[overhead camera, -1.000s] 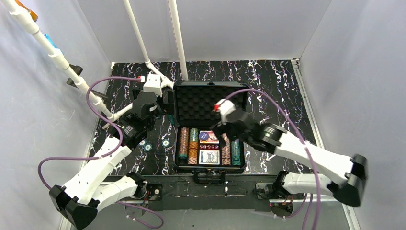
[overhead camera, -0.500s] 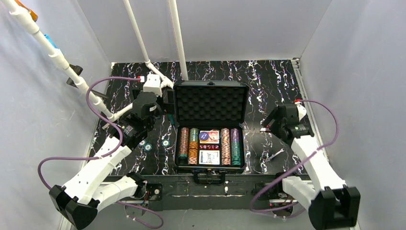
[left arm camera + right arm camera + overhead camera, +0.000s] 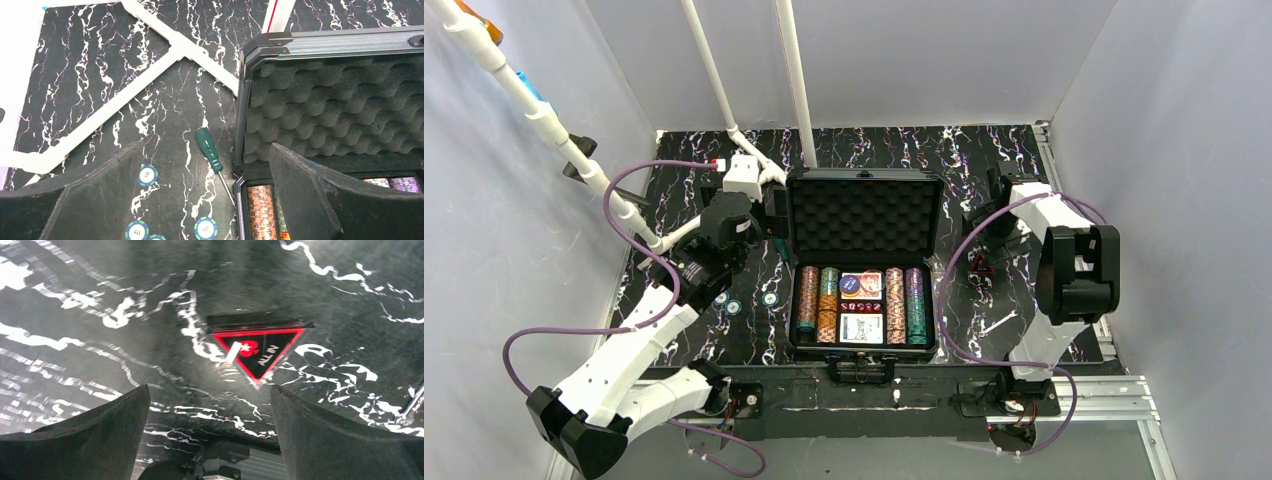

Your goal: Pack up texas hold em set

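Looking down at the table, I'd say the packing is mostly done: the open black case (image 3: 862, 177) in the middle holds rows of chips (image 3: 808, 300) and the card decks (image 3: 861, 328). Left to do: a few loose chips (image 3: 148, 175) lying left of it, the red triangle piece (image 3: 257, 350) to its right, then the lid. The left fingers (image 3: 95, 195) and right fingers (image 3: 100, 425) both hang spread and empty. Only the right wrist view reads "ALL IN" on the triangle; the left wrist view alone shows the green-handled screwdriver (image 3: 209, 150) clearly.

You're in a robot lab test booth: plain white panel walls (image 3: 924, 60), a PVC pipe frame (image 3: 796, 80), a marbled black tabletop (image 3: 894, 150).
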You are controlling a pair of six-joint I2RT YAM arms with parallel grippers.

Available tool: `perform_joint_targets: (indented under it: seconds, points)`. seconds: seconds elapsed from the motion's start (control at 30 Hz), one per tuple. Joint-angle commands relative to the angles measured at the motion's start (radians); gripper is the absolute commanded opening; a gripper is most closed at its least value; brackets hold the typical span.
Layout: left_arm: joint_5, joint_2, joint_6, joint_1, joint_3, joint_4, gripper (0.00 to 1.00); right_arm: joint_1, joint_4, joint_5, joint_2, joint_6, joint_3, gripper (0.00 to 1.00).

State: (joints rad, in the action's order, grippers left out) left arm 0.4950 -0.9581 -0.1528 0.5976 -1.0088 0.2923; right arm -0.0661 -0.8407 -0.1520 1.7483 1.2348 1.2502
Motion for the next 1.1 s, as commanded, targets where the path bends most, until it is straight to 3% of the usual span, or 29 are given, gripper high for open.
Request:
perform_joint_targets:
  seconds: [0.0,0.33,0.8,1.07]
  points:
    - [0.002,0.026,0.0,-0.005,-0.008,0.004,0.98,0.022,-0.098,-0.002,0.013,0.156,-0.005,0.96]
    - [-0.024,0.028,-0.011,-0.006,-0.012,0.007,0.98,0.087,-0.013,-0.006,0.005,0.201,-0.126,0.95]
    - [-0.031,0.026,-0.014,-0.006,-0.013,0.008,0.98,0.112,0.011,0.004,0.056,0.213,-0.096,0.97]
    - [-0.027,0.03,-0.013,-0.006,-0.013,0.009,0.98,0.112,-0.006,0.023,0.075,0.27,-0.084,0.85]
